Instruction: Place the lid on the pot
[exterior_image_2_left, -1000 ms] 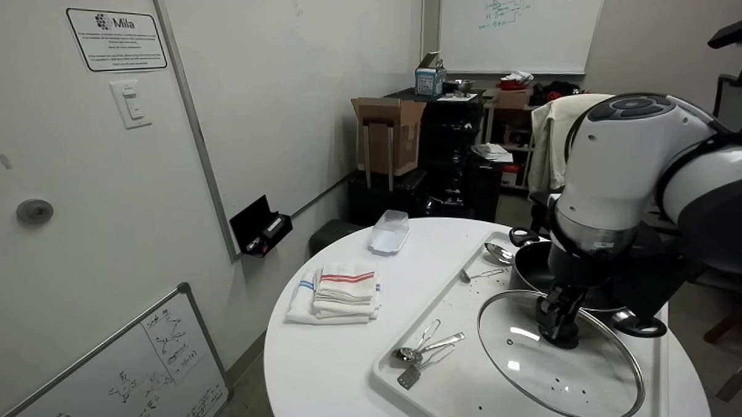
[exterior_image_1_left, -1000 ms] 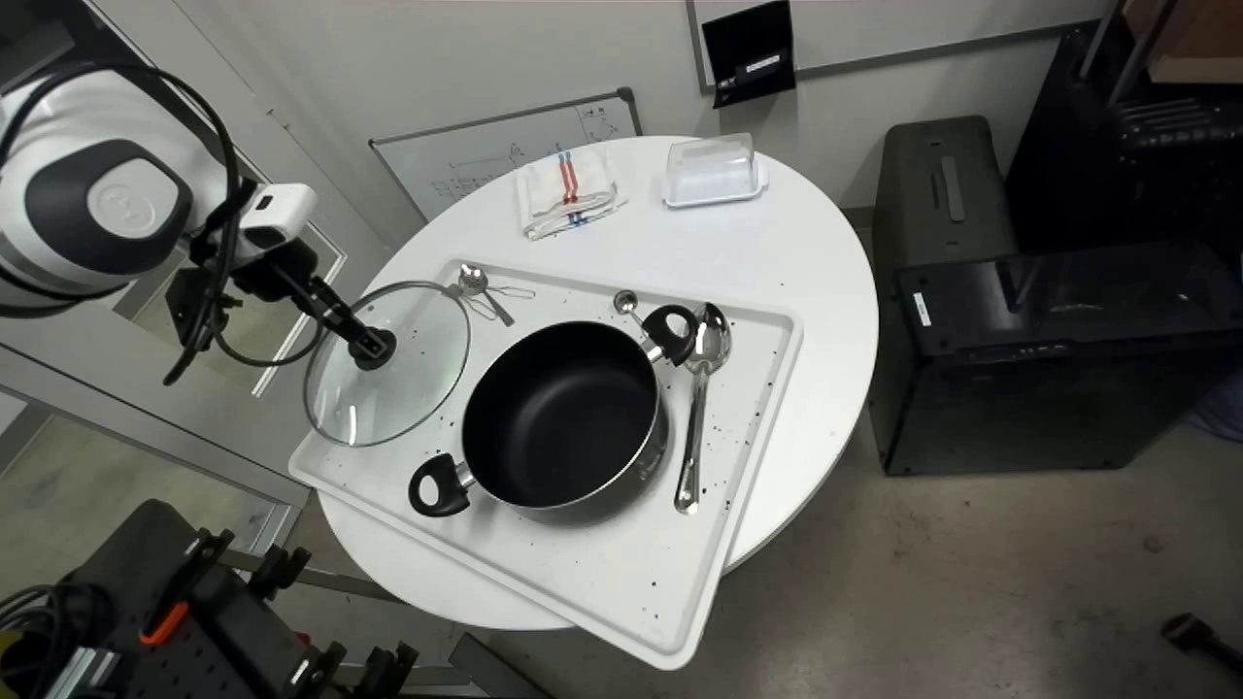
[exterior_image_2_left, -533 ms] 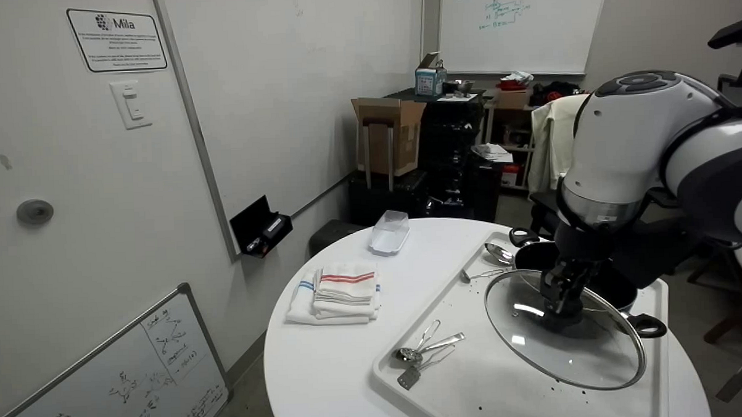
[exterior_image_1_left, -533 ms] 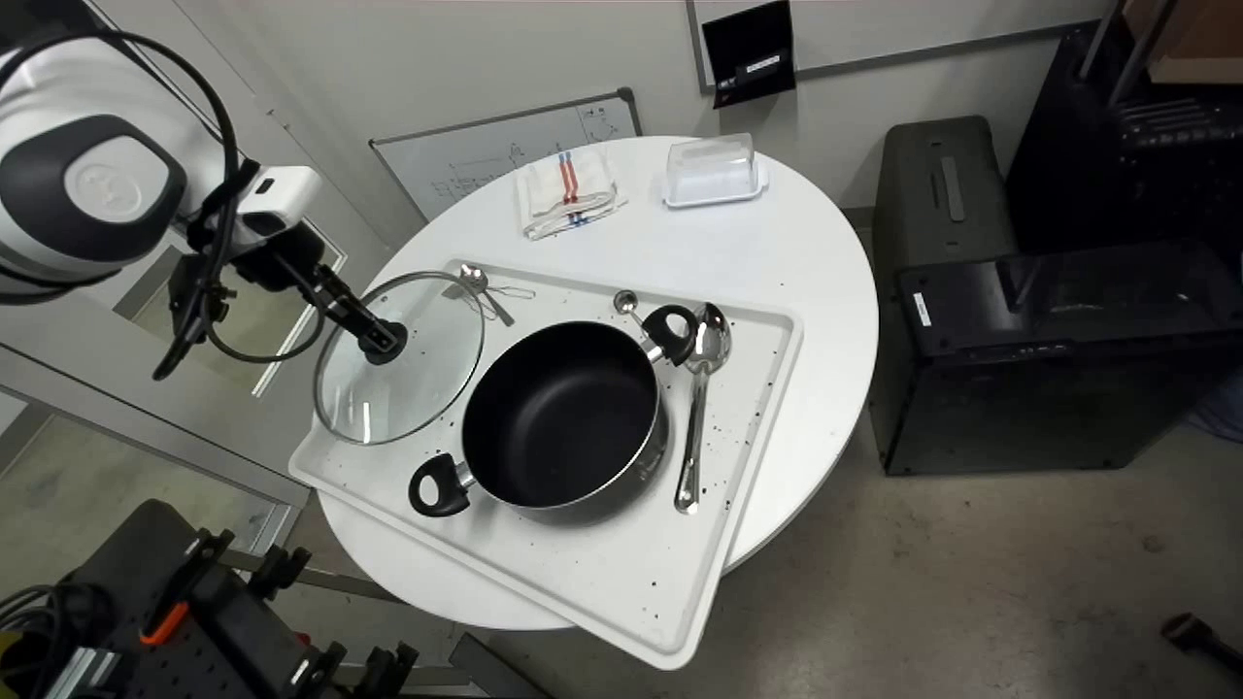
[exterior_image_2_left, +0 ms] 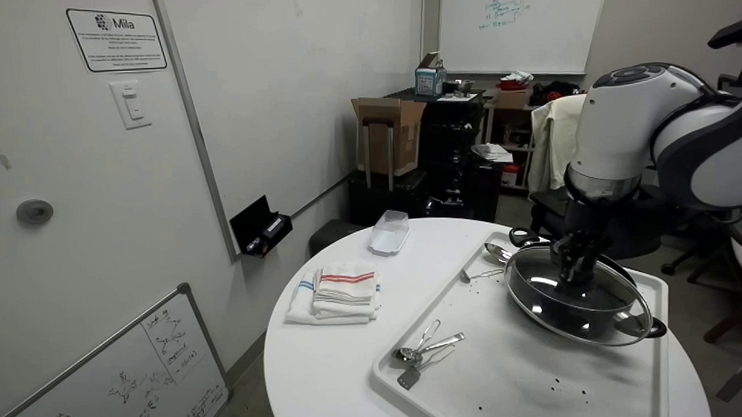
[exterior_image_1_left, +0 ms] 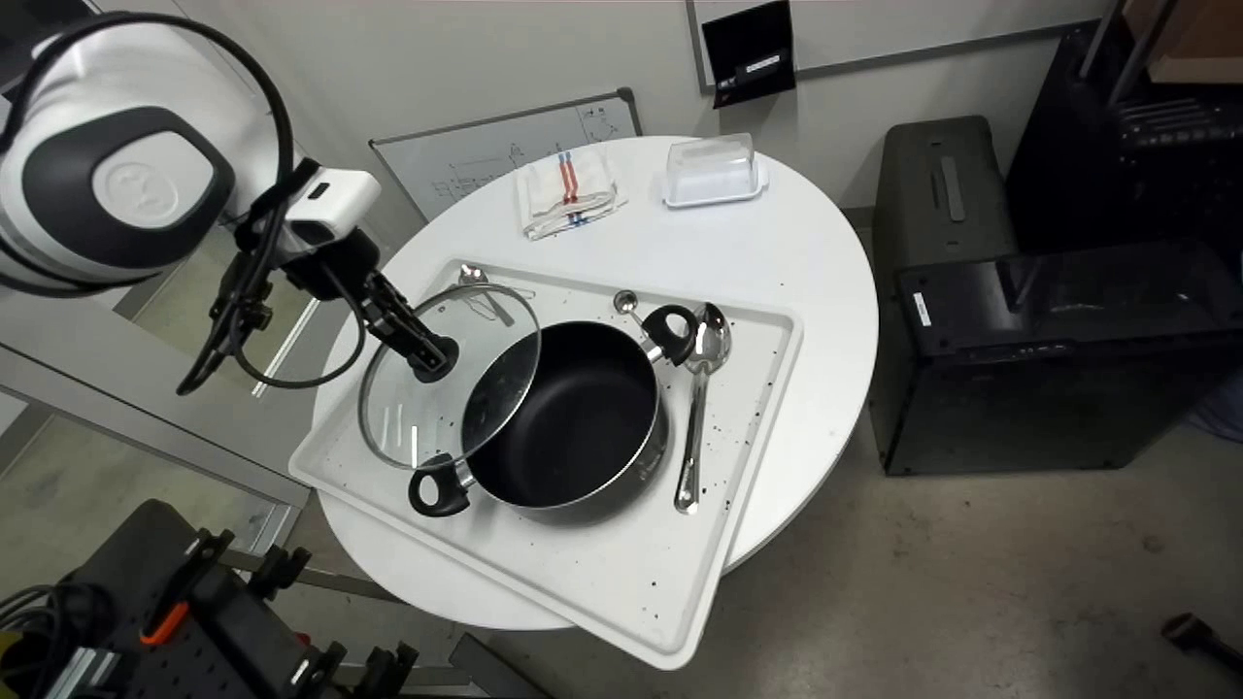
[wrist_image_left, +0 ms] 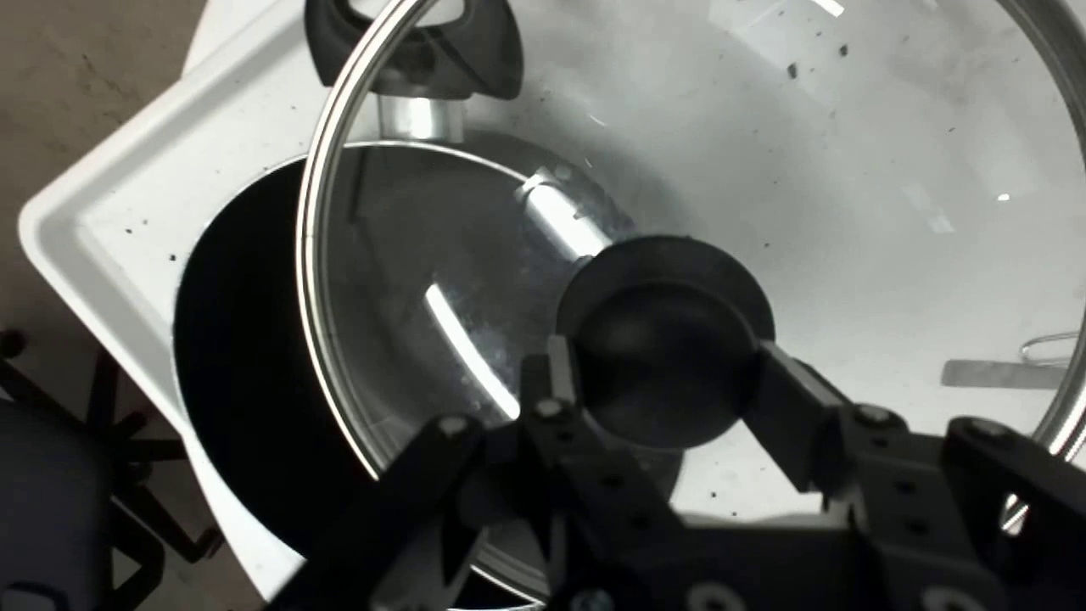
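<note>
Gripping a round black knob [wrist_image_left: 666, 356], the black two-fingered gripper [wrist_image_left: 670, 378] is holding the round, metal-rimmed, clear glass lid [exterior_image_1_left: 456, 417] from above, its fingers [wrist_image_left: 789, 407] pressing the knob from both sides. A white and dark grey robot arm [exterior_image_2_left: 615, 132] is reaching over a round white table [exterior_image_1_left: 806, 252]. In the wrist view, the lid is overlapping part of the mouth of the large round black pot [exterior_image_1_left: 583, 417] with two looped black handles [exterior_image_1_left: 664, 340], while a dark crescent of the interior is showing beyond the glass. One handle is showing partly through the lid. In both exterior views, the lid is showing off-centre across the pot; whether the two are touching, I cannot tell.

The pot is sitting on a white rectangular raised-edge tray [exterior_image_1_left: 621, 602], where small dark specks [exterior_image_1_left: 654, 583] are lying scattered. A long shiny metal spoon [exterior_image_1_left: 697, 398] is lying just beside the pot, its bowl near one handle, and a small metal ladle [exterior_image_1_left: 626, 303] is lying near that handle. A cluster of small metal utensils [exterior_image_2_left: 407, 355] is lying near a corner of the tray. Folded red-and-blue-striped white cloths [exterior_image_2_left: 346, 296] and a clear-covered white dish [exterior_image_1_left: 714, 175] are resting on the table, apart from the tray.
</note>
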`<state>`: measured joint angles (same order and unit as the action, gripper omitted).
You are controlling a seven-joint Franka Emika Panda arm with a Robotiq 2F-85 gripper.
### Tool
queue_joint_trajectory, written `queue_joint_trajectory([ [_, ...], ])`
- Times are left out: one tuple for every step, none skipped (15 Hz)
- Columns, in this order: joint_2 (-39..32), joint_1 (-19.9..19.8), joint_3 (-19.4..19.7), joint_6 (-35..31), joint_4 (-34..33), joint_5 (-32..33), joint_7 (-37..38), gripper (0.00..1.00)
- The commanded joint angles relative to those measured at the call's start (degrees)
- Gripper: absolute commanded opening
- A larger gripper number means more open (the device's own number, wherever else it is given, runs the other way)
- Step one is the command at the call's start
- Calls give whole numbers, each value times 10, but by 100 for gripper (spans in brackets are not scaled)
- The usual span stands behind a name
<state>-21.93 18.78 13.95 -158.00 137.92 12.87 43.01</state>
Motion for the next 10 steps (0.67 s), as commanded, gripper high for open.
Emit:
queue_joint_trajectory([
  [21, -24, 17, 18, 4, 10, 5, 25],
  [19, -33, 21, 20, 2, 8, 4, 25],
  [17, -40, 24, 22, 0, 7, 4, 25],
  [15, -47, 28, 23, -3, 6, 5, 25],
  [12, -55, 30, 26, -7, 3, 3, 25],
  [10, -63, 31, 29, -10, 0, 1, 25],
  [7, -70, 32, 31, -13, -1, 1, 25],
  [6, -76, 33, 33, -16, -4, 1, 25],
  [2, -83, 33, 35, -22, -6, 1, 25],
  [-2, -89, 32, 38, -27, -8, 2, 25],
])
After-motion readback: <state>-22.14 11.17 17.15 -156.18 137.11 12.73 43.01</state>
